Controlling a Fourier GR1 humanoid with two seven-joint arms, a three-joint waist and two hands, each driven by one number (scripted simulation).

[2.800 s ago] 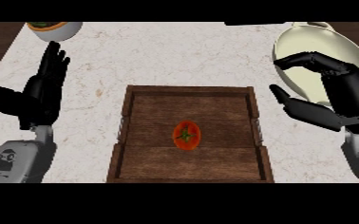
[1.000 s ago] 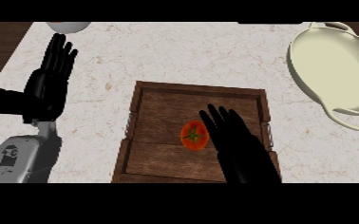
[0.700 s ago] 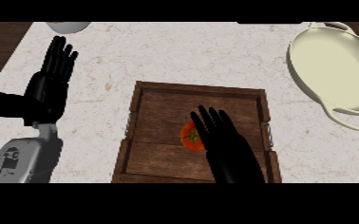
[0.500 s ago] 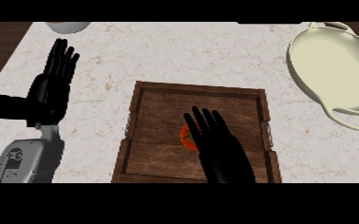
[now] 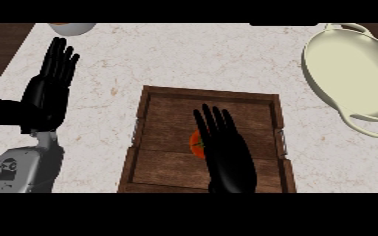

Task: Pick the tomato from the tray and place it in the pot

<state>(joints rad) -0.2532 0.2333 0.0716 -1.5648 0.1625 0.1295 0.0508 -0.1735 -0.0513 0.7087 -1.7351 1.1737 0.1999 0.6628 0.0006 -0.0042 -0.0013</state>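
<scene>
Right hand (image 5: pixel 227 160) flat, fingers straight, over brown wooden tray (image 5: pixel 159 130), covering about the right half of small red tomato (image 5: pixel 196 145) at tray centre, cream two-handled pot (image 5: pixel 345 75) at 2 o'clock on marble counter (image 5: pixel 184 55), left hand (image 5: pixel 48 92) open, resting at 9 o'clock.

Right hand (image 5: pixel 225 152) flat, fingers straight and slightly spread, pointing up-view, palm down. Left hand (image 5: pixel 48 92) open at left edge, fingers up, resting; grey forearm below.
</scene>
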